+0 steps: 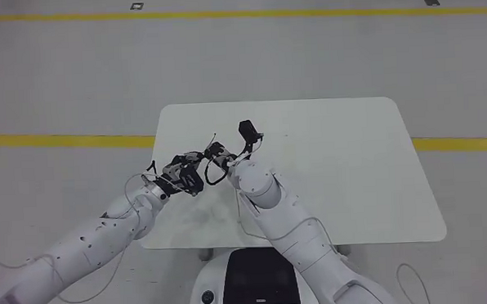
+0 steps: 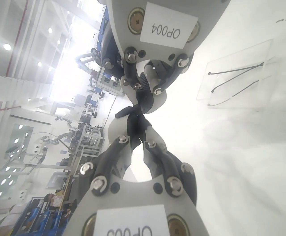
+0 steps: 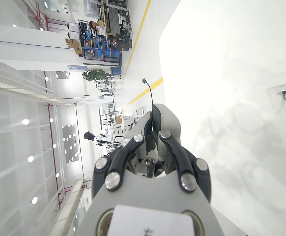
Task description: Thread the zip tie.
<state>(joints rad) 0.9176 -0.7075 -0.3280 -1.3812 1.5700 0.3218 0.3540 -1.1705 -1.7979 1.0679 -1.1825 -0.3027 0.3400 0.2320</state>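
A thin black zip tie [image 3: 149, 91] sticks out past the fingertips of my right gripper [image 3: 154, 111], which is shut on its strap; the square head is at the free end. My left gripper [image 2: 135, 121] is shut, and its tips meet those of the right gripper [image 2: 143, 102] nose to nose. The black pads hide whether anything lies between the left fingers. In the top view both grippers, left [image 1: 197, 164] and right [image 1: 216, 151], are together above the near left part of the white table [image 1: 334, 172].
A clear flat tray [image 2: 236, 55] lies on the table beyond the grippers and holds three spare zip ties [image 2: 234, 71]. Its edge [image 3: 276, 98] also shows in the right wrist view. Grey floor with yellow lines surrounds the table.
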